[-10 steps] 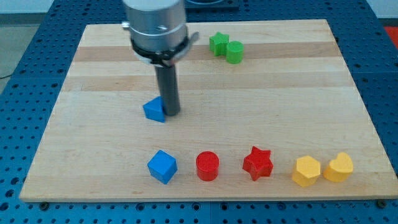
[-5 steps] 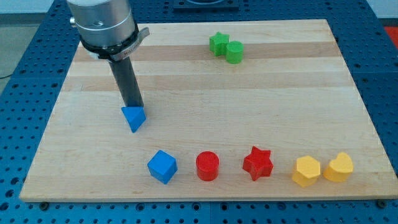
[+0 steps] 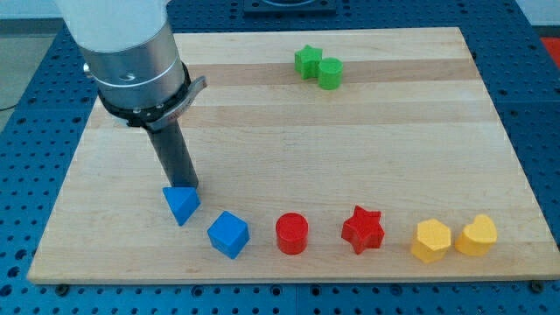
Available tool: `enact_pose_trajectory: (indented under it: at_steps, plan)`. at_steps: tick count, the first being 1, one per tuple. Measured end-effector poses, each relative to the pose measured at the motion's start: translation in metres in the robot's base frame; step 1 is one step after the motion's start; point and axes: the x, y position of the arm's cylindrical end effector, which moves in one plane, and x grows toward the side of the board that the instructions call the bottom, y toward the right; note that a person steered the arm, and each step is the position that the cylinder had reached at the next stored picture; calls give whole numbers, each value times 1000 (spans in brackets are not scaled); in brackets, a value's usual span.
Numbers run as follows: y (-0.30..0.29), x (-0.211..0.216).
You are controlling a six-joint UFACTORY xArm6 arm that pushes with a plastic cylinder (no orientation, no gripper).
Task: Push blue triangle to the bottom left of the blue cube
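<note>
Near the board's lower left, my tip (image 3: 185, 187) touches the blue triangle's (image 3: 181, 206) top edge. Both have moved down toward the blue cube (image 3: 228, 234), now just right of and below the triangle. No fingers exist on this rod.

A single camera covers the scene, so no second view shares any part of it. It looks from the near side of the table (image 3: 289, 131), raised and tilted down at a slant, facing toward the far edge at the view's top. The far edge looks shorter than the near one, which fits that slanted look. It stands far enough back to take in almost the whole table, with blue pegboard (image 3: 26, 105) showing beyond the left, right and bottom edges. The arm's metal housing (image 3: 131, 66) enters from the view's top left and is cut off by the frame. The row of blocks along the view's bottom lies nearest the lens.
</note>
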Motion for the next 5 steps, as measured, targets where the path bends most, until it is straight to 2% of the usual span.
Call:
enact_pose_trajectory:
  at_steps: [5]
  plan:
    - [2, 50]
